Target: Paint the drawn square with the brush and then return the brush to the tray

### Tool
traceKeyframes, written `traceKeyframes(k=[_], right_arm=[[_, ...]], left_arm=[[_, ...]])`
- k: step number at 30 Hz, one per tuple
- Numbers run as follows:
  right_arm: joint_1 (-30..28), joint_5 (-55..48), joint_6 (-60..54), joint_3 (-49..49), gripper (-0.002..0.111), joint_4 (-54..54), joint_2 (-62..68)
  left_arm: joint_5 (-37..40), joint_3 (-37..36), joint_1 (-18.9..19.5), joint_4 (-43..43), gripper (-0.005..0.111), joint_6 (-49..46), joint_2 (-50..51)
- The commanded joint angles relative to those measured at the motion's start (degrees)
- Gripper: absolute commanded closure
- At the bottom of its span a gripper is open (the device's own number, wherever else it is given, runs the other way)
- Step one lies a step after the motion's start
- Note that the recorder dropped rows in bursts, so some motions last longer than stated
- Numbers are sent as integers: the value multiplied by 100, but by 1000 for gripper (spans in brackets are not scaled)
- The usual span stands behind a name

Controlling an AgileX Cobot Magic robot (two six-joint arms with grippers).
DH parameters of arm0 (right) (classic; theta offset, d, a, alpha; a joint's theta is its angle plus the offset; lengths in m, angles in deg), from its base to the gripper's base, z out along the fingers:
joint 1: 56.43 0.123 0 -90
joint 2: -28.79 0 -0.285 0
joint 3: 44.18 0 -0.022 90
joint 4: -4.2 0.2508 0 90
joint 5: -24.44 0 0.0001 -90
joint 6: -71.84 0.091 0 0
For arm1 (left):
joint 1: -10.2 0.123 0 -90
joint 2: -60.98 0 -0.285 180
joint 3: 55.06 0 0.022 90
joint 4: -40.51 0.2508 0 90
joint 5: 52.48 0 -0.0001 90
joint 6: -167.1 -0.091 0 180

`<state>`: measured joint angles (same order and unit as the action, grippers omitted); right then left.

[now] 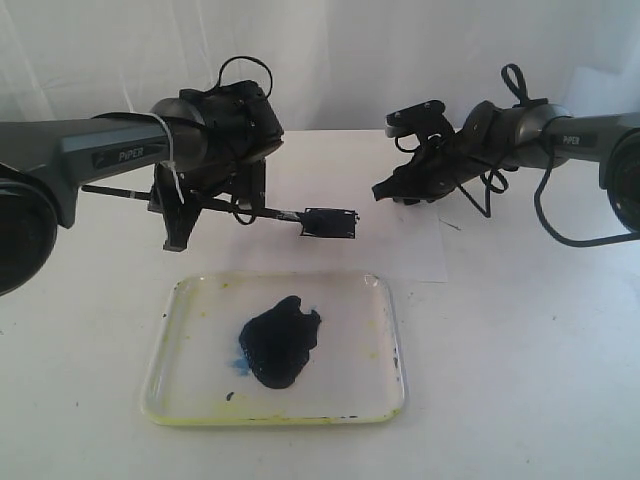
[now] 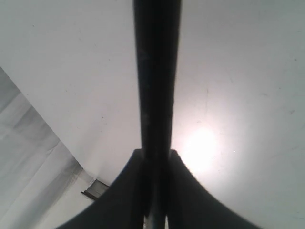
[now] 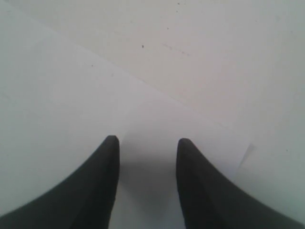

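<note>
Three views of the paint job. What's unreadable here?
1) Brush tip: in the exterior view it merges with the dark drawn square, so contact with the paper is unclear; the left wrist view's top edge cuts it off.
2) Square's fill: too small in the exterior view; outside both wrist views.

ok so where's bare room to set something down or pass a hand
Free: table right of the tray, and left of it. Inside it, the strip between the paint blob and its right rim. Crowded: over the paper, where the left jaws hold the brush and the right jaws hover open.
</note>
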<state>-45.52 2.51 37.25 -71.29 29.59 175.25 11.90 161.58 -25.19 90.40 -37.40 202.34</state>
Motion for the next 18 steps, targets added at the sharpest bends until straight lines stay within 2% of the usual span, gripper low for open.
traceKeyframes(k=[1, 12, 18], right_arm=[[-8, -49, -48, 25, 70, -97, 70], [-8, -49, -48, 25, 70, -97, 70], [-8, -38, -48, 25, 70, -97, 70]], left_arm=[[559, -16, -32, -201, 107, -33, -100], [559, -39, -73, -261, 107, 56, -100], [513, -516, -73, 54, 107, 387, -191]])
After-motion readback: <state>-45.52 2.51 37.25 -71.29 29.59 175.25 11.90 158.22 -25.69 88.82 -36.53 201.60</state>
